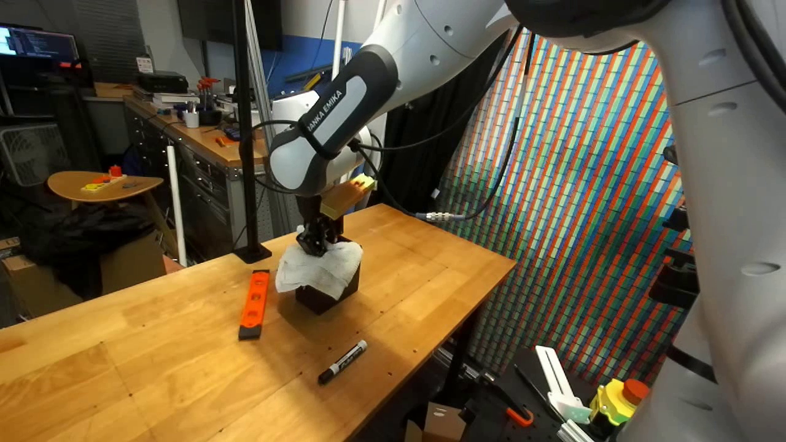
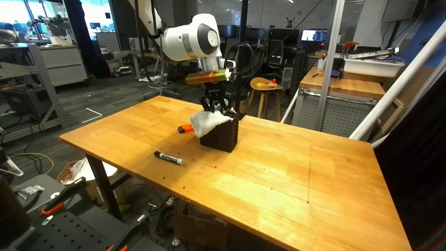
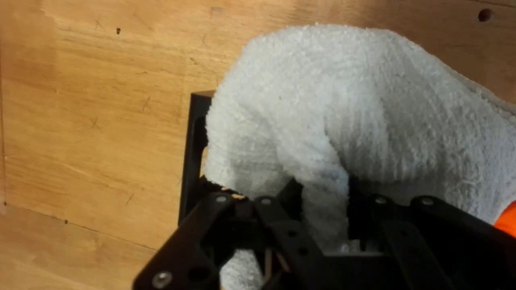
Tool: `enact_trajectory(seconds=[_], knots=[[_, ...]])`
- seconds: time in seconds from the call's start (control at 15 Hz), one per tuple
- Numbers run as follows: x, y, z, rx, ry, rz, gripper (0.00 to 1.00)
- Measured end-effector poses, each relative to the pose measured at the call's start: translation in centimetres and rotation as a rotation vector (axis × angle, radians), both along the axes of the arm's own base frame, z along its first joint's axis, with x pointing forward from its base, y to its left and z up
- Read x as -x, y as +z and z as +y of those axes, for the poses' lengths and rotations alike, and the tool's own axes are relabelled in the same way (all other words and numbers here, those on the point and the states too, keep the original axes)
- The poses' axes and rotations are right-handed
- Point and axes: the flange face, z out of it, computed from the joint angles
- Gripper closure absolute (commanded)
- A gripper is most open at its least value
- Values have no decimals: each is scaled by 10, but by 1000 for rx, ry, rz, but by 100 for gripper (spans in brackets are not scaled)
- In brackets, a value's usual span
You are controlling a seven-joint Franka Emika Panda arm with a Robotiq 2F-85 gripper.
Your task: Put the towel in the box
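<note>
Found towel [image 3: 318, 104] clamped in tool [image 3: 325, 201] and draped over rim of box [image 2: 220, 138], directly below tool. Noted marker [image 2: 168, 158] and orange level [image 1: 255, 305] lying on table [image 2: 296, 170], apart from tool.

From the wrist, the white towel [image 3: 314, 100] smothers most of the black box [image 3: 192, 161] and spills off the right edge, the gripper [image 3: 324, 205] with its fingertips lost among the folds! In an exterior view, just a stub of orange spirit level [image 2: 187, 128] peeks out; in an exterior view, the monitor [image 1: 40, 44] is clipped at left, its text too small to read.
</note>
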Motion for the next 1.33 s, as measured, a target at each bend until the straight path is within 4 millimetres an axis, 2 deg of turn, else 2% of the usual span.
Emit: enact_trajectory(seconds=[0.4, 0.53, 0.67, 0.73, 0.8, 0.93, 1.2, 1.27, 1.33], knots=[[10, -18, 2, -16, -12, 38, 96], [14, -21, 6, -36, -18, 48, 90], [17, -21, 9, -55, -23, 55, 72], [19, -21, 11, -63, -24, 57, 57], [20, -20, 13, -68, -23, 58, 55], [22, -15, 18, -74, -17, 54, 40], [29, 19, 34, -80, 4, 17, 9], [32, 31, 39, -81, 10, 6, 2], [36, 42, 46, -81, 16, -5, 0]])
